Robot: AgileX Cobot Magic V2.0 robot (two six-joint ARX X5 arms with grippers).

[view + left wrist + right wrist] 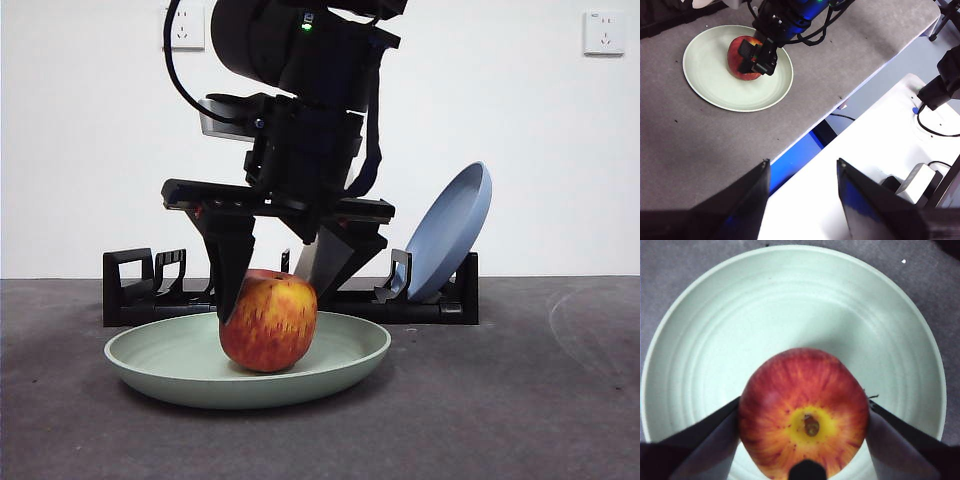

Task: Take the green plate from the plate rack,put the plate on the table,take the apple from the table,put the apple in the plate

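The fingers (715, 435) of the right gripper (272, 300) are being pressed against both sides of the apple (268, 322), which is being held resting inside the green plate (180, 375) on the desk (540, 400). The left gripper (802, 200) is being kept off beyond the desk edge, its fingers spread apart and holding nothing.

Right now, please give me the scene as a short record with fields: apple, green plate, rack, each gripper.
apple: resting inside the green plate, stem end up
green plate: flat on the table, in front of the plate rack
plate rack: holds a blue plate, leaning
right gripper: jaws on both sides of the apple, touching it
left gripper: open, empty, off to the side past the table's edge
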